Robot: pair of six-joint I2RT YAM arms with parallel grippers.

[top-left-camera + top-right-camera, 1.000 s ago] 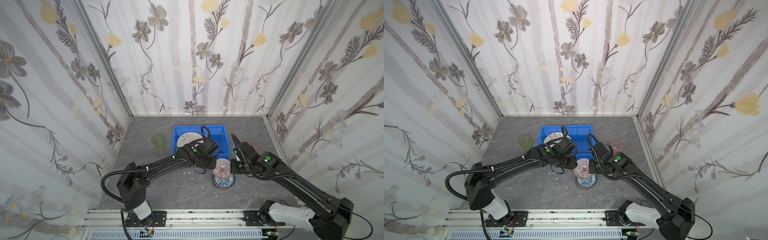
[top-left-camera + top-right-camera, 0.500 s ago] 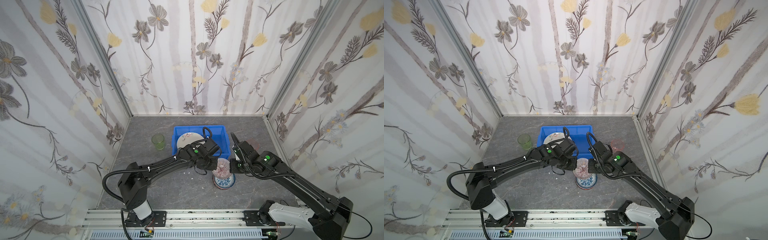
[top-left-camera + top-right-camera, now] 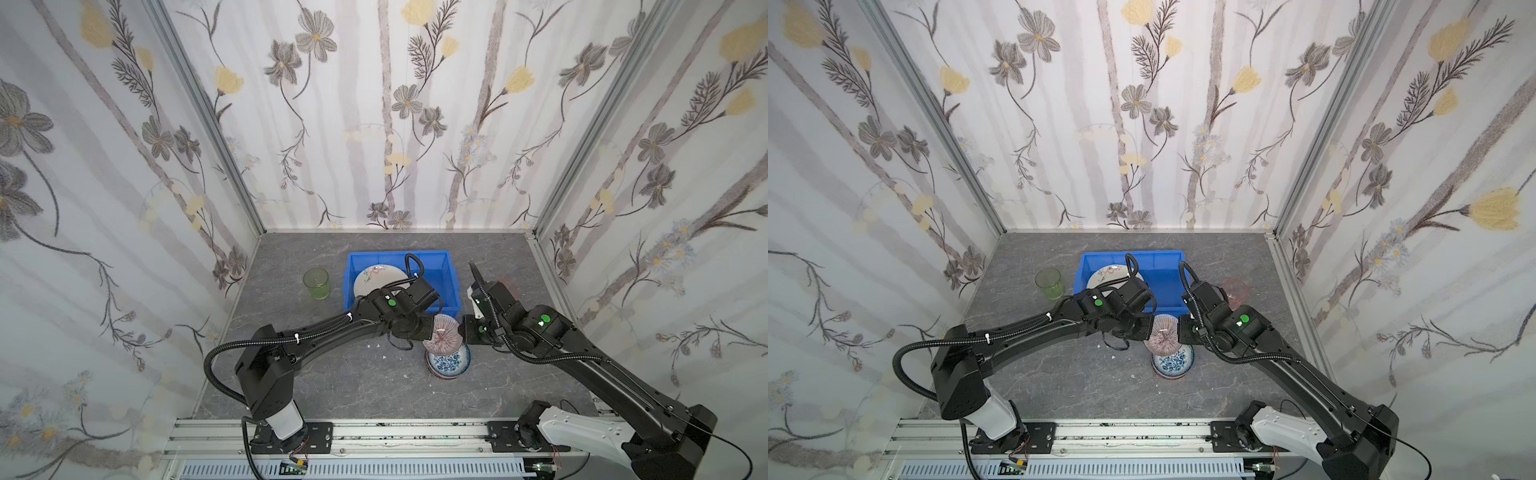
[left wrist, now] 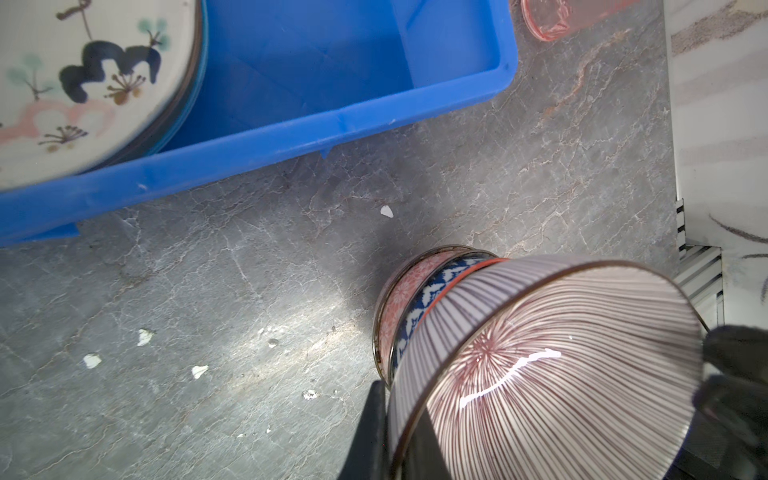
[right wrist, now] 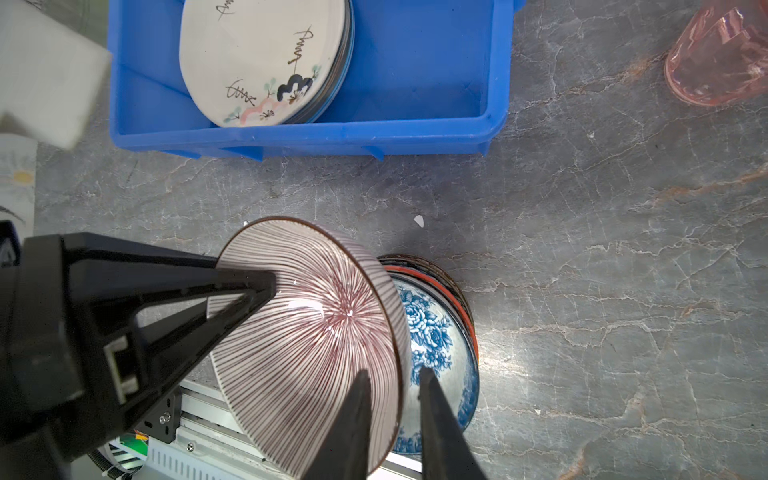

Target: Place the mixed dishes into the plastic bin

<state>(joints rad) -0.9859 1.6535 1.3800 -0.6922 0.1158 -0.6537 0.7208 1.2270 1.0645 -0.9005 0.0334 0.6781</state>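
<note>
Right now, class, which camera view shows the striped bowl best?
The right wrist view: the striped bowl appears nearly whole, tilted, with fingers at its rim. The left wrist view cuts it off at the frame edge; both top views show it small.

**Striped bowl passes from right claw to left**

A second ago the left claw [image 5: 266,289] stood partly open at the rim of the striped bowl [image 5: 324,332]. It has since closed, and it now pinches that rim with one finger inside the bowl and one outside. The right claw [image 5: 392,374] was clamped tight on the opposite edge and has loosened. Its jaws have drawn apart and now stand on either side of the rim, with a slight gap showing.
</note>
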